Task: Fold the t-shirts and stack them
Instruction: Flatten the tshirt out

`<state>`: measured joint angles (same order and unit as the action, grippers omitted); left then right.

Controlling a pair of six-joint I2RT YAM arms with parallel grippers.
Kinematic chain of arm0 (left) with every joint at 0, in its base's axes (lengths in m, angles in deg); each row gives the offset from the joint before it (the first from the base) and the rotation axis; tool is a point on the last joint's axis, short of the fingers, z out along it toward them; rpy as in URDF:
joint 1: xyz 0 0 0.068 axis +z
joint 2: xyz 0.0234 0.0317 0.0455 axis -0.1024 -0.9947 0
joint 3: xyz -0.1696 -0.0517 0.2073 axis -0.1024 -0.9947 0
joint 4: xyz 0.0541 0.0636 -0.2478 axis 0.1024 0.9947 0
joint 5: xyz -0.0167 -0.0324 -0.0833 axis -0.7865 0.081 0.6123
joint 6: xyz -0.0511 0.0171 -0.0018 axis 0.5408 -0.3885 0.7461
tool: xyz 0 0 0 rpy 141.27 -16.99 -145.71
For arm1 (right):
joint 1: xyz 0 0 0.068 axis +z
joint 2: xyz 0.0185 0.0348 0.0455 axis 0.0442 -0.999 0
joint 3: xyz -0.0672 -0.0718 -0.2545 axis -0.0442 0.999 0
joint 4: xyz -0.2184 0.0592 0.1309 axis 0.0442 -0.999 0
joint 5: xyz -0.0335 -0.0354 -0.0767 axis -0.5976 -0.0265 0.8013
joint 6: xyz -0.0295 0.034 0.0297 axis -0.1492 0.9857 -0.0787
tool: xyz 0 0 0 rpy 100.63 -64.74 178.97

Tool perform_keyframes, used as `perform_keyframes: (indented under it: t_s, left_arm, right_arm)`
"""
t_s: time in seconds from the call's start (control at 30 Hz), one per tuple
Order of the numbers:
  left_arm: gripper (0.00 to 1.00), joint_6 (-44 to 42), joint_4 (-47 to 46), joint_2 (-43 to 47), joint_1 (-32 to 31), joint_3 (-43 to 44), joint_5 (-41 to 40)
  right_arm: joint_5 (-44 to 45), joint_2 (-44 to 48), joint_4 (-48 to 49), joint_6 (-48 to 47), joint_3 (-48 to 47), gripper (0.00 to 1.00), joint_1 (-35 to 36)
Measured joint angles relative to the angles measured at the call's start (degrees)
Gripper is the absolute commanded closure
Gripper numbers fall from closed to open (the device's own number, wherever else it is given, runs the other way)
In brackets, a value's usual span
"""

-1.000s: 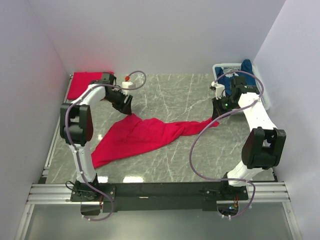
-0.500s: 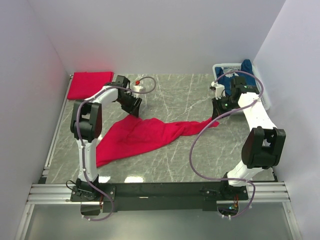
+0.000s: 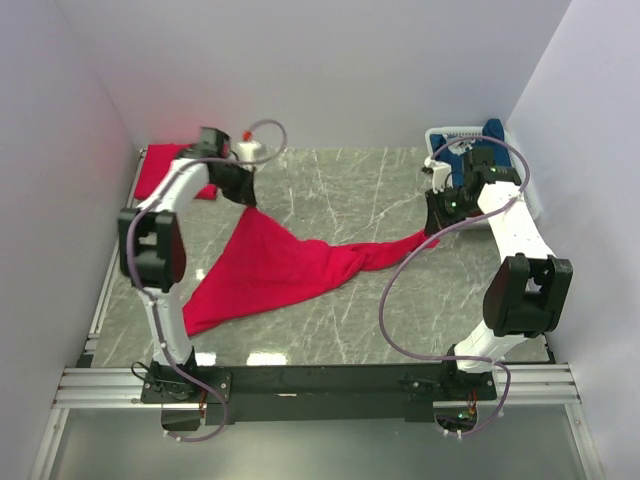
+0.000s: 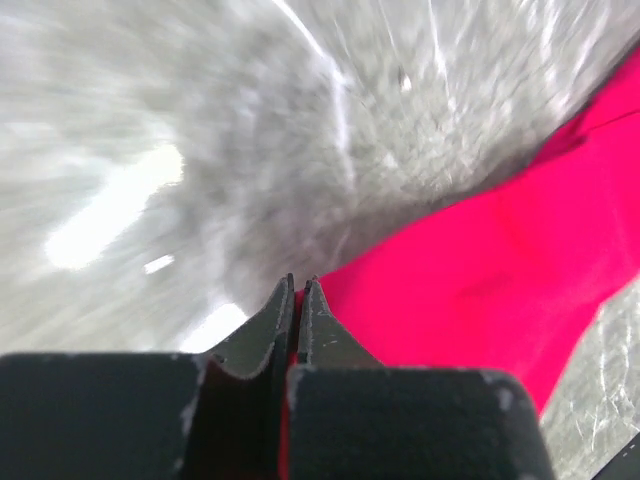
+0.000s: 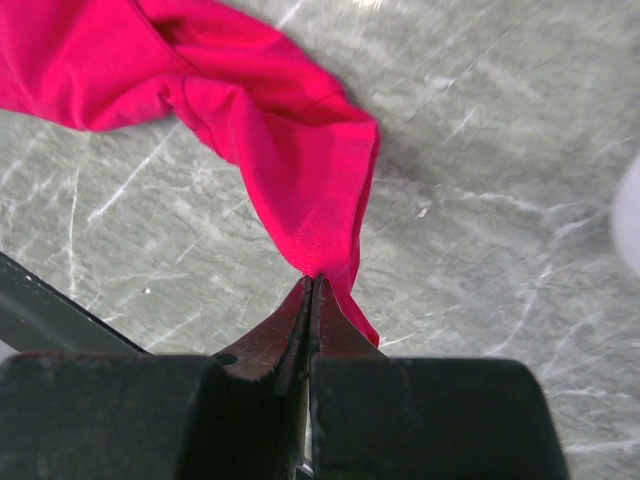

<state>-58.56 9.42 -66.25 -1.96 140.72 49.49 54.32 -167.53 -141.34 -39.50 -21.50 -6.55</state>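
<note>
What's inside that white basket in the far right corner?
Only navy blue cloth shows in the white basket. The right arm covers the basket's near part, so whatever else lies in there, or under the cloth, is hidden.

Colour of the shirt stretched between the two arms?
The shirt is plain bright red; it shows best in the right wrist view.

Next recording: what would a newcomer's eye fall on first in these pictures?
The bright red t-shirt is stretched across the middle of the grey marble table, each end pinched: the left gripper shut on its far-left corner, the right gripper shut on its twisted right end. Next, a folded red shirt in the far-left corner and a white basket holding a navy shirt in the far-right corner.
</note>
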Motion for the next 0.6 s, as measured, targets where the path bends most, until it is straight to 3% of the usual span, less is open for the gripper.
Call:
perform_keyframes:
  t_s: [0.37,0.6]
  left_arm:
    - [1.00,-3.2,-2.0,23.0,9.6,-4.1,7.5]
    - [1.00,-6.9,-2.0,26.7,12.0,-13.6,8.4]
  right_arm:
    - [-1.1,-2.3,-0.2,4.1,-15.8,1.00,1.4]
    - [0.3,-8.8,0.0,5.7,-23.6,1.00,13.0]
